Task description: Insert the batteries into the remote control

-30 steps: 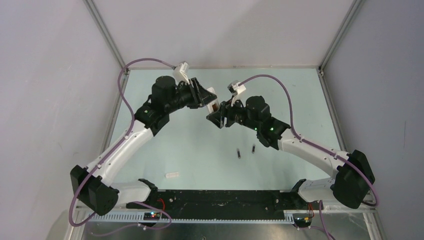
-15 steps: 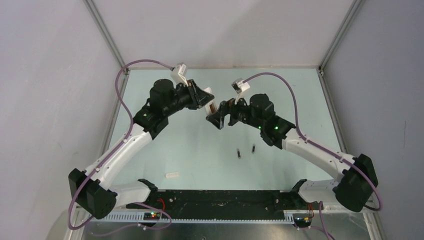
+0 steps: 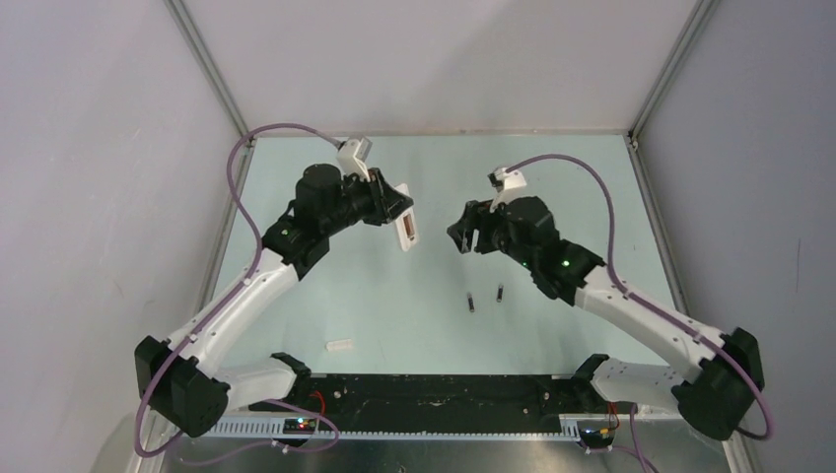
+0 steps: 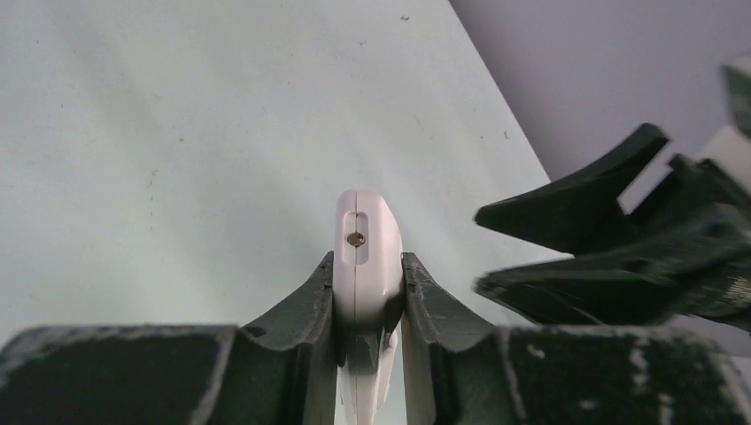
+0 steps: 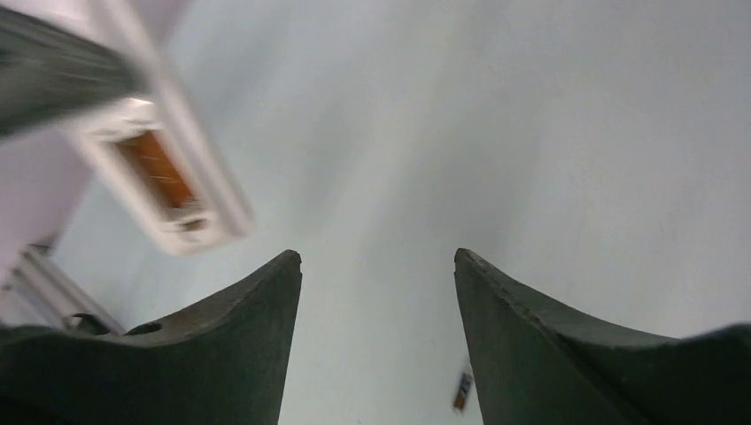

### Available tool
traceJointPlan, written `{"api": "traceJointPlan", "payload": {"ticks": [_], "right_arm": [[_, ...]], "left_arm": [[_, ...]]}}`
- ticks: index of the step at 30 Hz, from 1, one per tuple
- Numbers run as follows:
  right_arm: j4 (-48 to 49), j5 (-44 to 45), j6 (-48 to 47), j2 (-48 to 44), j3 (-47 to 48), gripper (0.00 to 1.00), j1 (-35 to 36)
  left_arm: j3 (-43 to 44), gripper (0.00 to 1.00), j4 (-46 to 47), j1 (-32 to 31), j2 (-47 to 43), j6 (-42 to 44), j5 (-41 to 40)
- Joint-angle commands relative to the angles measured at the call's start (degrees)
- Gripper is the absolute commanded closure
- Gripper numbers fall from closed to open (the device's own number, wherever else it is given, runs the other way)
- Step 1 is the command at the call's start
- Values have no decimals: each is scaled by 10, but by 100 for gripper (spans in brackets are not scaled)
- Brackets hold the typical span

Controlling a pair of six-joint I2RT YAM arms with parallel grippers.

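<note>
My left gripper (image 3: pixel 402 215) is shut on the white remote control (image 3: pixel 406 229), held above the table near its middle; in the left wrist view the remote control (image 4: pixel 367 257) stands edge-on between the two fingers. Its brownish recess (image 5: pixel 158 168) faces the right wrist camera. My right gripper (image 3: pixel 459 234) hangs open and empty a short way to the right of the remote; in its own view the gripper (image 5: pixel 378 258) shows bare table between its fingers. Two batteries (image 3: pixel 471 303) (image 3: pixel 500 293) lie side by side on the table below the grippers. One battery (image 5: pixel 462 390) shows past the right finger.
A small flat white cover strip (image 3: pixel 339 345) lies on the table near the left arm's base. The pale green table (image 3: pixel 592 197) is fenced by grey walls with metal posts at the back corners. A black rail (image 3: pixel 434 394) runs along the near edge.
The right gripper has let go of the remote and drawn back to the right, jaws open. The left gripper closed on the remote and now holds it alone, tilted down.
</note>
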Motion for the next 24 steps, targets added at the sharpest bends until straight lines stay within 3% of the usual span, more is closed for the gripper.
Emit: {"api": "traceJointPlan", "payload": {"ticks": [1,9,14,24], "right_arm": [[-101,71,29,67,-10,35,3],[-185,31,65,185,2,48,6],[-195,11,74,249,19,66,9],[-231,26,89,313,45,63,34]], "left_arm": [[-20,100,6,6,-20,23,-6],[-72,100,4,43,-40,8,-4],[-92,100,4,56,-33,-9,24],[-106,100,5,77,-23,-15,65]]}}
